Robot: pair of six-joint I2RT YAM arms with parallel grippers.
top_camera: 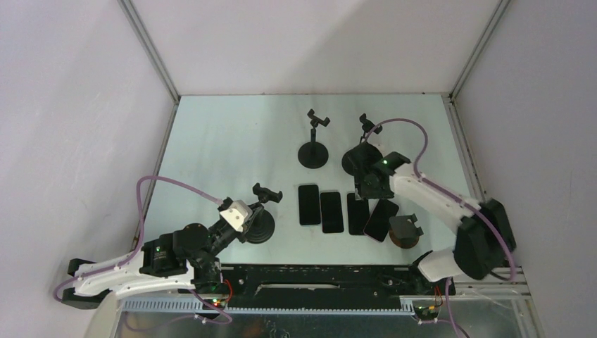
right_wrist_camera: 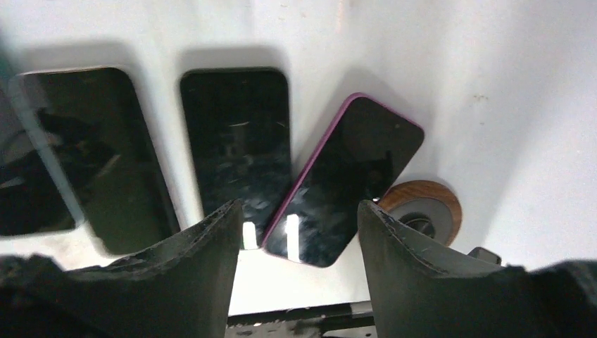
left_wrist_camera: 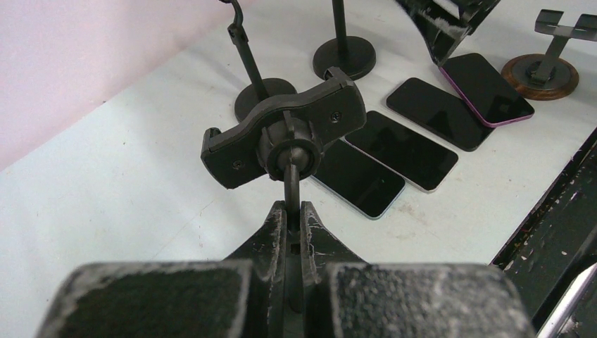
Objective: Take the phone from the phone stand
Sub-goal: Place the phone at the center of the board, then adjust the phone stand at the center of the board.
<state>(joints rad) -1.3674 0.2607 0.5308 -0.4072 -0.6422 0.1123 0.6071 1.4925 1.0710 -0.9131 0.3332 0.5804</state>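
Left tool (left_wrist_camera: pixel 292 211) grips phone stand (left_wrist_camera: pixel 285 137) by stem, hiding its base; right tool (right_wrist_camera: pixel 299 211) gapes over purple phone (right_wrist_camera: pixel 345 176).

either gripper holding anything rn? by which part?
The left gripper is shut on the thin stem of the phone stand, just below its empty clamp head. The right gripper is open over the purple-edged phone, holding nothing.

Left fingers (left_wrist_camera: pixel 276 236) pinched together, right fingers (right_wrist_camera: pixel 204 267) spread wide apart
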